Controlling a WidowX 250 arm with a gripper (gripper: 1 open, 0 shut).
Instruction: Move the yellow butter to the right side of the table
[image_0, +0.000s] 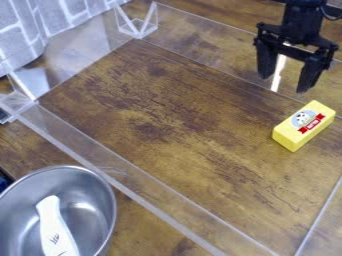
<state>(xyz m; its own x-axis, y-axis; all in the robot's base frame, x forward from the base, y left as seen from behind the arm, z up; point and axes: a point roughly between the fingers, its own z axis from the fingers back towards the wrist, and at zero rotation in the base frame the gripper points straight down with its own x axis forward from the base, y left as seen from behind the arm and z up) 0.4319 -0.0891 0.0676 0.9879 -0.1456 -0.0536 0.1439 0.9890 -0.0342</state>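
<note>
The yellow butter (305, 125), its red-and-white label facing up, lies flat on the dark wood-grain table (174, 110) close to the clear plastic wall at the right-hand edge. The black gripper (293, 78) hangs above and just beyond it, pointing straight down with its fingers spread wide apart and nothing between them, clear of the block. At the lower left, outside the plastic wall, a round metal bowl (54, 217) holds a small white object (51, 228).
</note>
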